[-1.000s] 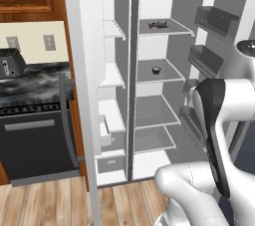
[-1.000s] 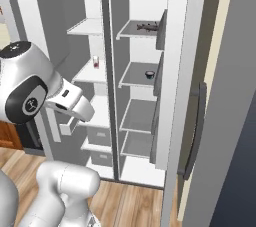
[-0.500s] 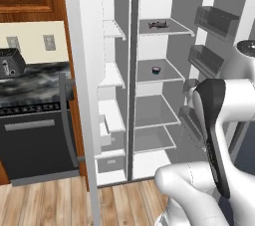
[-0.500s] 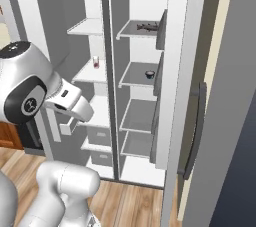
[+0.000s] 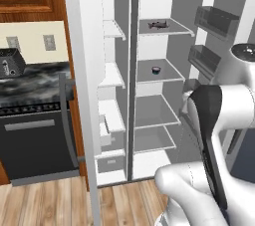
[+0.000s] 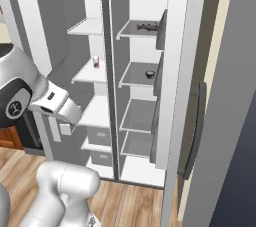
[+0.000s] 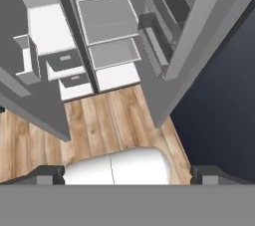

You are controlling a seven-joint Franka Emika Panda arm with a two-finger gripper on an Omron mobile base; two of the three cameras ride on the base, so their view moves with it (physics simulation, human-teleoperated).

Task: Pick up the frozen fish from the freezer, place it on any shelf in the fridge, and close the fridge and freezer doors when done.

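Note:
A dark, long fish (image 5: 158,24) (image 6: 147,27) lies on the top shelf of the fridge compartment (image 5: 164,115), to the right of the centre divider. The freezer compartment (image 5: 112,75) on the left holds a small red-and-white item (image 6: 95,61) on a middle shelf. Both doors stand wide open: the freezer door (image 5: 82,95) swings left and the fridge door (image 6: 175,71) swings right. My gripper (image 7: 127,175) is open with nothing between its tips. It is held back from the shelves and looks down at the lower drawers (image 7: 67,68) and the wood floor.
A small dark cup (image 5: 156,70) (image 6: 149,74) sits on the second fridge shelf. Bins (image 5: 214,21) line the inside of the fridge door. A black dishwasher (image 5: 35,130) with a toaster (image 5: 10,63) on the counter stands left of the freezer door. Open wood floor (image 7: 99,120) lies before the fridge.

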